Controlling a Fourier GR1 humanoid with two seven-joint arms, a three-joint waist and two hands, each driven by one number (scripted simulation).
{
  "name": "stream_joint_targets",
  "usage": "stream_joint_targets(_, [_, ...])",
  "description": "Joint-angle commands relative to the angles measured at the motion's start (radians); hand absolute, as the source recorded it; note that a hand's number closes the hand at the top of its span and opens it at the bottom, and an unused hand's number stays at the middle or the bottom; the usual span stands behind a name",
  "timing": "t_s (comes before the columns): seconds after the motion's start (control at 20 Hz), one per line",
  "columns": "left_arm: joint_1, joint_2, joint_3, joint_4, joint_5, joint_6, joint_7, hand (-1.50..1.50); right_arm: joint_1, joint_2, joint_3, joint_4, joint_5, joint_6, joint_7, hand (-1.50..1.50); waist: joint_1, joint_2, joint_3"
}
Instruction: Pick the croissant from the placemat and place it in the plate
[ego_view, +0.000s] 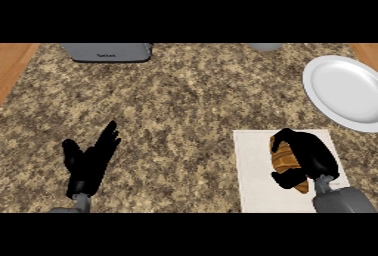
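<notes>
While left hand (88, 162) rests fingers straight, right hand (310, 155) curls round croissant (283, 157) on placemat (255, 170).

At the counter (184, 100), you have the placemat (255, 170) at near right, the croissant (283, 157) lying on it under your right hand (314, 155), which curls round it. The plate (347, 92) sits behind the placemat, at the right edge, apart from it. Your left hand (88, 162) rests at near left. A toaster (107, 52) stands at the far edge, left of centre.
</notes>
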Motion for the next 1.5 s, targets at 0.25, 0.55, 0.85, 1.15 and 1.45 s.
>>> stream_joint_targets(0.25, [-0.043, -0.014, 0.036, 0.066, 0.001, -0.009, 0.006, 0.00, 0.011, 0.013, -0.081, -0.111, 0.013, -0.170, -0.130, 1.50, -0.017, 0.005, -0.001])
stream_joint_targets(0.55, [-0.018, -0.009, -0.023, 0.011, -0.022, -0.040, 0.001, 0.00, -0.313, 0.241, -0.228, 0.146, 0.257, -0.399, 0.441, 1.50, 0.084, 0.034, -0.003])
stream_joint_targets(0.85, [-0.063, -0.013, -0.022, 0.017, -0.019, -0.043, 0.019, 0.00, -0.553, 0.259, -0.287, 0.296, 0.546, -0.615, 0.713, 1.50, 0.095, 0.036, -0.002])
stream_joint_targets(1.15, [-0.066, -0.023, -0.022, 0.033, -0.034, -0.019, 0.035, 0.00, -0.705, 0.309, -0.362, 0.429, 0.757, -0.807, 0.935, 1.50, 0.069, 0.029, -0.002])
stream_joint_targets(1.45, [-0.021, -0.024, -0.006, 0.034, -0.008, -0.038, 0.007, 0.00, -0.713, 0.293, -0.511, 0.516, 0.769, -1.041, 0.888, 1.50, 0.049, 0.027, 0.000])
